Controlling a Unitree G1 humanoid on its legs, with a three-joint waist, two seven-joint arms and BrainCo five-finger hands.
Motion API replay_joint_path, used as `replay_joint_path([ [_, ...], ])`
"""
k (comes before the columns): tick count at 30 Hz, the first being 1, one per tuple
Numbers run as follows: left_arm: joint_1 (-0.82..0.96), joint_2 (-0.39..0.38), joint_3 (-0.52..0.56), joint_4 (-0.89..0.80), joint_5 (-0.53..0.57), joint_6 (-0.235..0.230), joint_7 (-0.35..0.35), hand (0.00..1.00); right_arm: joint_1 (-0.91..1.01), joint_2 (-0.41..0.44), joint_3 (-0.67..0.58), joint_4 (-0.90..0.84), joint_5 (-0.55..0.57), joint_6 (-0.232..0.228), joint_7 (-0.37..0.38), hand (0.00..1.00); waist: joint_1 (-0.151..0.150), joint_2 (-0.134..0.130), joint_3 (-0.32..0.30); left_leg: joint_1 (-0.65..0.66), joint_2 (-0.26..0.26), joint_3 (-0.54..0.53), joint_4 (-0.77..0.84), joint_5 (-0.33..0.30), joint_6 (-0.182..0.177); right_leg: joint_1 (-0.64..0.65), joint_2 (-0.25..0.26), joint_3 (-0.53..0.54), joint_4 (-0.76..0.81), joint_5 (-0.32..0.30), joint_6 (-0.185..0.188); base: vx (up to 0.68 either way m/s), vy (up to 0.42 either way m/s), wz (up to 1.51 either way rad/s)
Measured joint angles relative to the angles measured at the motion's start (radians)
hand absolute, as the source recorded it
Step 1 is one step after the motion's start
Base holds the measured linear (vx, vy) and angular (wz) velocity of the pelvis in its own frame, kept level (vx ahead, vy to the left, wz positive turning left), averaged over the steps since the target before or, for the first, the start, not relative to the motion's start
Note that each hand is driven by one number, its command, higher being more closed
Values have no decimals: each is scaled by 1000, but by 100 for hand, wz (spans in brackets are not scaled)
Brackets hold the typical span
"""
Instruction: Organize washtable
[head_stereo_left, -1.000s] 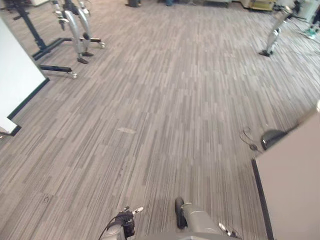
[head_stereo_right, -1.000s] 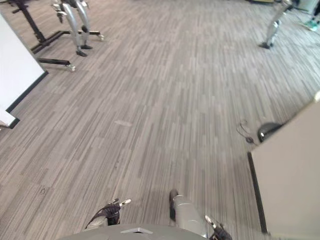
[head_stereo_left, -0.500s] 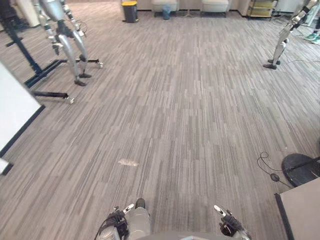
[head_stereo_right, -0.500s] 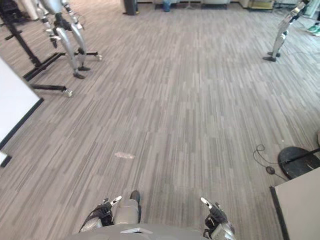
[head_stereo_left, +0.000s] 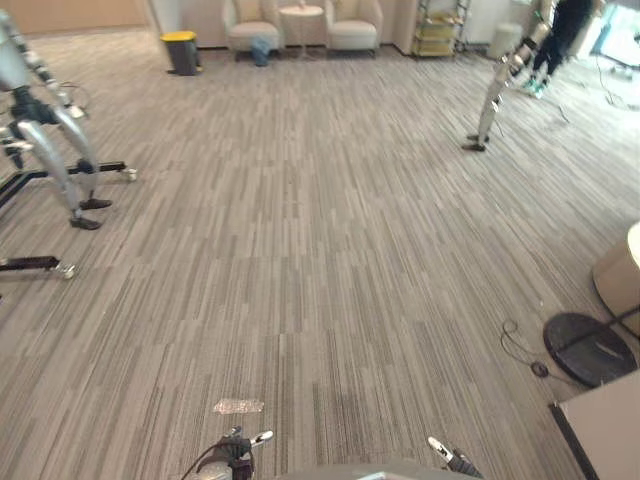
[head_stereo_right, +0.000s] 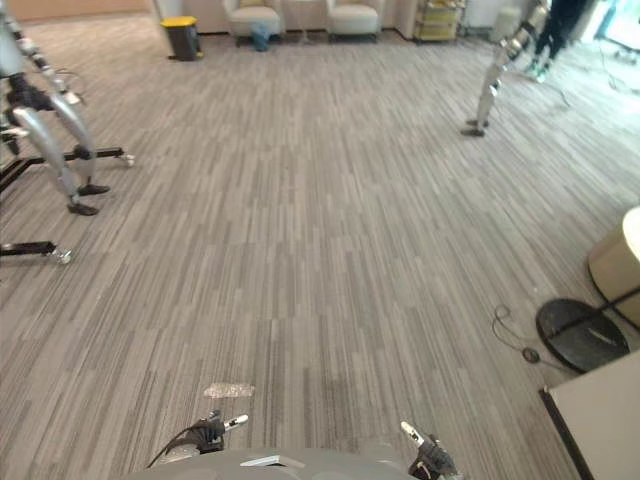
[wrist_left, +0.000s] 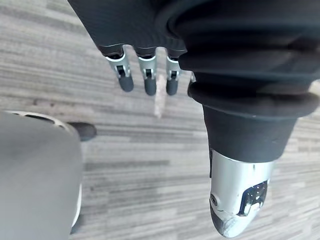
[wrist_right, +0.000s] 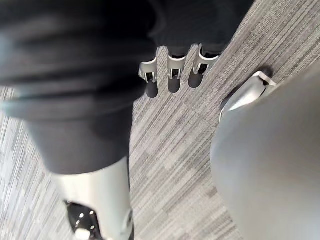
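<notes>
My left hand (head_stereo_left: 236, 457) and my right hand (head_stereo_left: 447, 458) hang low at the bottom edge of the eye views, over grey striped carpet. In the left wrist view the left hand's fingers (wrist_left: 145, 75) point straight down at the floor and the thumb (wrist_left: 240, 200) stands apart, with nothing held. The right hand's fingers (wrist_right: 172, 75) hang the same way, relaxed and holding nothing. A beige table corner (head_stereo_left: 605, 435) with a dark edge shows at the lower right.
A humanoid robot on a wheeled black stand (head_stereo_left: 45, 150) is at the left, another robot (head_stereo_left: 495, 90) and a person (head_stereo_left: 565, 30) far right. A round black base (head_stereo_left: 590, 345) with a cable lies near the table. A bin (head_stereo_left: 182, 50) and armchairs (head_stereo_left: 300, 25) line the far wall.
The whole picture has shifted: the camera has lifted and turned, bringing the far wall into view. The white board at the left has left the picture, and the table at the right shows less.
</notes>
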Motion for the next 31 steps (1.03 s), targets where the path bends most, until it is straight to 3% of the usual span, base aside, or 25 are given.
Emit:
replay_joint_path([
  [2,6,-35,4,11,1,0,-15,0,20,-10,-43,10,-2,4,-1,0,-11,30,10,21,28,-19,-19,0,-5,44,33,-22,-41,14,-28,204,-218,16],
  [4,3,-74,83,11,1,5,-26,0,25,-11,-83,13,-1,6,-2,0,-11,51,33,70,53,-27,-59,11,-24,83,55,-48,-44,3,-43,210,-138,11],
  [8,-6,-79,149,-10,0,2,-35,0,31,0,-83,13,-1,6,-2,0,-12,34,41,69,64,-45,1,14,-37,151,55,-93,-82,-13,-62,107,-67,39],
  [9,-4,-76,153,-21,0,-2,-35,0,26,4,-79,11,-1,5,-2,0,-11,16,43,46,64,-47,57,8,-44,161,47,-101,-92,-19,-64,3,-27,35],
  [11,-1,-66,154,-55,0,-6,-34,0,12,17,-21,6,-1,4,-5,0,-2,-12,46,-98,72,-59,340,-26,-41,178,33,-124,-105,-29,-67,-46,-16,40],
  [13,1,-71,154,-73,0,-9,-30,0,6,5,8,1,0,3,-11,0,19,-7,51,-185,87,-83,534,-24,-43,205,35,-127,-100,-36,-68,-55,31,4],
  [15,11,-70,155,-71,-1,-11,-26,0,0,0,14,0,0,-3,-13,0,31,6,46,-199,94,-76,593,-45,-26,231,25,-123,-100,-39,-71,-26,97,-9],
  [16,23,-68,153,-70,-1,-11,-24,0,-11,3,17,0,0,-3,-13,0,27,4,46,-188,86,-48,537,-80,-17,239,5,-121,-103,-39,-71,-104,140,-1],
  [18,30,-67,151,-70,-1,-11,-19,0,-18,6,30,1,0,-3,-13,0,26,2,48,-161,54,-25,323,-85,-9,234,-29,-110,-105,-38,-52,-195,152,-6],
  [19,37,-72,150,-67,-2,-11,-14,0,-15,-4,42,1,0,-4,-13,0,24,19,38,-134,40,-34,162,-21,-12,220,-33,-97,-104,-43,-28,-180,210,-18],
  [20,41,-82,151,-57,-10,-13,-13,0,-14,-20,46,6,0,-4,-15,0,29,34,34,-130,31,-46,113,37,-23,212,-32,-78,-97,-58,-2,-122,231,-18],
  [25,39,-38,104,-26,-9,-8,-16,0,8,6,46,11,-1,-2,-14,0,11,-16,10,-20,-70,-1,-76,102,23,235,-115,-36,-148,-41,36,56,204,-16],
  [31,26,-17,65,3,0,-9,-18,0,30,3,37,13,-21,5,-11,0,12,-29,1,10,-108,0,-143,123,41,253,-140,-39,-187,-35,46,90,78,2],
])
